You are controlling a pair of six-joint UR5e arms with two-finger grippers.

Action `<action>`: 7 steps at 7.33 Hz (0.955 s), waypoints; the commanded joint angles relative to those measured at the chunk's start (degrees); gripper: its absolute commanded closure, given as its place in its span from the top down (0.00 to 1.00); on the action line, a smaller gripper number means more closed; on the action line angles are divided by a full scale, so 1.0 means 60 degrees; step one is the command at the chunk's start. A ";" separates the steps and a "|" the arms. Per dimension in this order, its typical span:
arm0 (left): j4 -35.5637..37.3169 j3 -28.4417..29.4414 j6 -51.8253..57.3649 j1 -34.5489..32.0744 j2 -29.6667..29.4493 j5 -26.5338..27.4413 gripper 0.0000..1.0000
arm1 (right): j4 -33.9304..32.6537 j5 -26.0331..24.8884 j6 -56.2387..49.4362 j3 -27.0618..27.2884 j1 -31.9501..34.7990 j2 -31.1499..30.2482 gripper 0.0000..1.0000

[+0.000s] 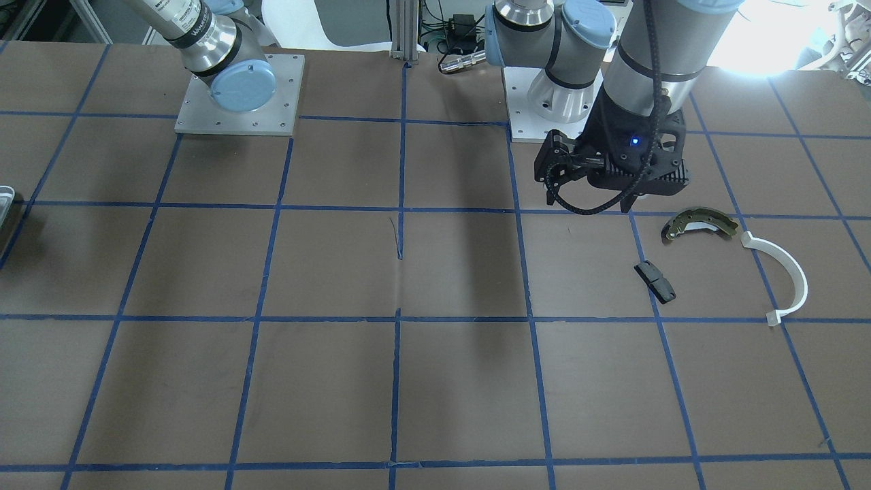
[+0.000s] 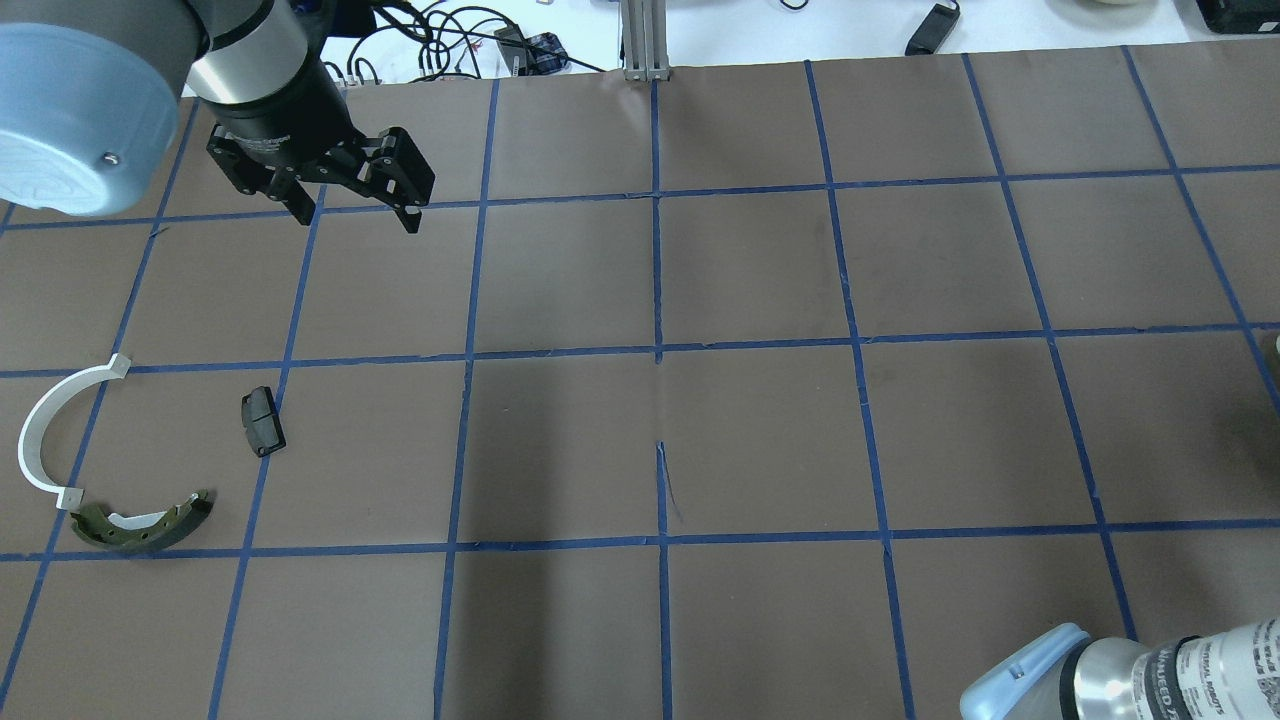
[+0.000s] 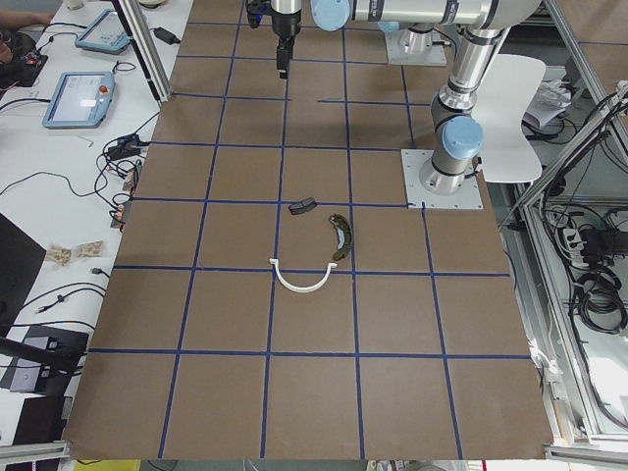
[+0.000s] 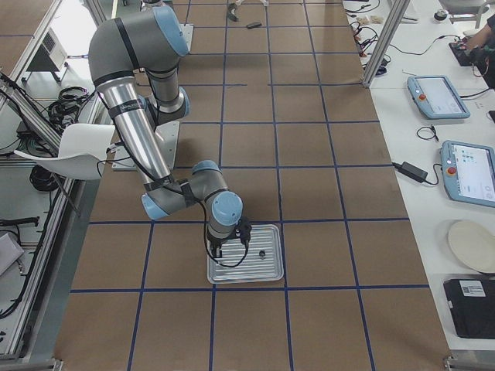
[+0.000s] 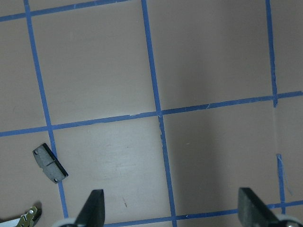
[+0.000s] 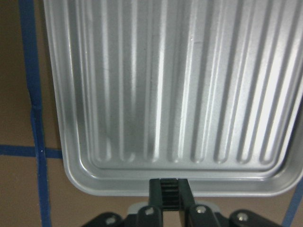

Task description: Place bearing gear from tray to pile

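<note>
Overhead: left gripper (image 2: 355, 220) idling, jaws apart. Right-side view: small dark bearing gear (image 4: 262, 253) sitting on ribbed silvery tray (image 4: 271, 272), just beside right gripper (image 4: 230, 247). Right wrist: jaws closed on something small and dark; probably a gear.

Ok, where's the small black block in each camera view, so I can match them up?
Front-facing: black block right of centre.
Overhead: left side, mid-height.
Exterior left: centre, slightly above middle.
Exterior right: likely the dark speck at the top edge.
Left wrist: lower left.
Right wrist: not in it.
Shared landmark: olive brake shoe nearby, in the first three and the left wrist view.
</note>
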 commanded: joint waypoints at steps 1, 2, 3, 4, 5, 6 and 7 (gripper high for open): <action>0.0001 -0.0023 -0.0006 0.0005 0.0000 0.0000 1.00 | 0.1206 0.0106 0.0087 -0.0126 0.0787 -0.1491 0.02; 0.0001 0.0006 0.0008 0.0005 0.0000 0.0000 1.00 | 0.2215 0.0121 0.0899 -0.0126 0.1416 -0.2573 0.03; 0.0001 0.0007 -0.0006 0.0005 0.0000 0.0000 1.00 | 0.3182 0.0121 0.2082 -0.0126 0.2161 -0.3367 0.05; 0.0001 0.0007 -0.0006 0.0005 0.0000 0.0000 1.00 | 0.4178 0.0121 0.3356 -0.0112 0.2996 -0.3955 0.06; 0.0001 -0.0008 0.0008 -0.0010 0.0000 0.0000 1.00 | 0.4855 0.0121 0.4688 -0.0112 0.3975 -0.4483 0.07; 0.0001 -0.0023 -0.0006 -0.0010 0.0000 0.0000 1.00 | 0.5311 0.0121 0.6326 -0.0126 0.5116 -0.4822 0.08; -0.0014 -0.0023 0.0008 0.0004 0.0000 0.0000 1.00 | 0.5505 0.0135 0.8082 -0.0141 0.6375 -0.4840 0.08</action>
